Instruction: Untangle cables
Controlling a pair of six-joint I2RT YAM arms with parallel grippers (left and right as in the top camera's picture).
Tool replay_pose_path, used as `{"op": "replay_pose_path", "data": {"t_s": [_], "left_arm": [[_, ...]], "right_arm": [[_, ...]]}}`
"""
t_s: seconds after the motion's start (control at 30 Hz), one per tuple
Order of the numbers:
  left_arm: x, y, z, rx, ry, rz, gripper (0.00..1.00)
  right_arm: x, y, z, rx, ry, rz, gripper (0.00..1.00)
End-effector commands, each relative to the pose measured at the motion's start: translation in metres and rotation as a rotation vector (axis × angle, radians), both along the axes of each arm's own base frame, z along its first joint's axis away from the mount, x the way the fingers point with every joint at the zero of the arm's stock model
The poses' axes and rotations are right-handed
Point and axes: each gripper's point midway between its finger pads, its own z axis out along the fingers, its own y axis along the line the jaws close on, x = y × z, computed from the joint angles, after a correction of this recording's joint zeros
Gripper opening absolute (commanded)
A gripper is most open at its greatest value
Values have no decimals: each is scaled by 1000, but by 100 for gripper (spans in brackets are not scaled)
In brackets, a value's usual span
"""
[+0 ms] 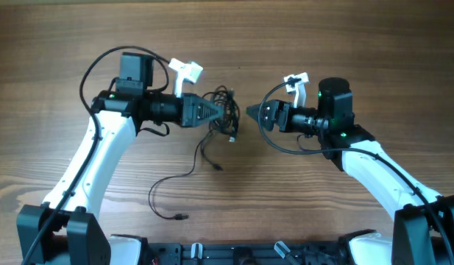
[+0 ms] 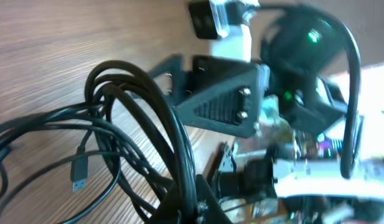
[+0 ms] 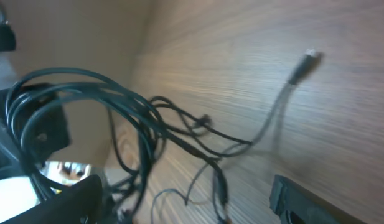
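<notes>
Brown wood-grain table (image 1: 344, 44) fills the view from above, and two white-and-black robot arms are seen reaching in from its near edge.

Nearest the arm bases, a loose strand (image 1: 154, 197) is laid in an open curve on the wood and ends in a small dark plug (image 1: 182, 216). It trails out of the thin black flexible cables (image 1: 227, 110), which are bunched farther in at mid-table as a knot of overlapping loops.

The knot is gripped from its left side by the left gripper (image 1: 214, 112), whose jaws are clamped together on several loops at once. A flat black plug (image 2: 79, 170) is seen hanging among those loops. Just beside the knot's right side, the right gripper (image 1: 251, 112) is held with its jaws apparently spread apart and nothing caught between them.

Trouble is judged likely in three ways:
- The knot could be tightened if it is pulled from the left alone.
- The hanging plug could be snagged inside a loop.
- Several crowded strands, rather than one, could be pinched by the right jaws.

The left wrist is held clearly higher than the right, the two pointed at each other across the knot. The left arm (image 1: 94, 162) is angled in from the near left and the right arm (image 1: 374, 165) from the near right.
</notes>
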Motion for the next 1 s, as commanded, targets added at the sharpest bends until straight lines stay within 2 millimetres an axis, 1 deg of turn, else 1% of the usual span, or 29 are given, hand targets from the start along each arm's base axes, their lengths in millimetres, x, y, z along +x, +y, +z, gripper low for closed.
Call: {"op": "replay_pose_path", "data": {"t_s": [0.0,0.07,0.1,0.13,0.23,0.3,0.33,0.37,0.4,0.43,0.5,0.53,0.57,0.63,0.67,0.73,0.87,0.93,0.97], "left_arm": [[-20,-15,29,-182,-151,-172,4],[-29,-17,50,-303,-167,-231,4],[-33,-17,59,-357,-173,-259,4],[-36,-17,66,-395,-162,-277,4],[-38,-17,66,-391,-84,-263,4],[-38,-17,65,-390,-69,-261,4],[-39,-17,65,-390,-63,-259,4],[-39,-17,64,-386,-59,-257,4],[-34,-17,57,-341,-67,-233,4],[-28,-17,47,-282,-76,-201,4],[-19,-17,30,-184,-89,-152,4],[-20,-18,29,-177,-89,-155,4],[-23,-23,32,-190,-101,-177,4],[-31,-34,40,-233,-146,-238,4],[-38,-42,48,-273,-168,-286,4],[-52,-54,56,-323,-189,-360,4],[-75,-73,57,-329,-140,-436,4],[-82,-79,57,-327,-99,-454,4],[-84,-81,57,-327,-96,-460,4]], "right_arm": [[-7,14,3,10,-26,60,87],[6,4,-14,-77,5,-56,86],[12,-4,-22,-111,36,-124,85],[21,-16,-31,-148,87,-229,85],[37,-39,-40,-195,121,-397,85],[48,-61,-44,-212,146,-501,86],[52,-75,-45,-213,155,-539,87],[56,-86,-44,-200,161,-555,91],[57,-96,-41,-160,175,-546,93],[56,-99,-37,-137,166,-512,94],[50,-96,-24,-80,102,-375,94],[44,-90,-17,-56,64,-302,94],[32,-74,-5,-22,-25,-156,94],[13,-53,12,29,-165,38,95],[1,-42,22,57,-258,146,96],[-6,-35,27,67,-323,206,97],[-18,-23,37,95,-416,300,98],[-19,-21,37,87,-447,315,98],[-20,-20,37,86,-459,320,96]]}}
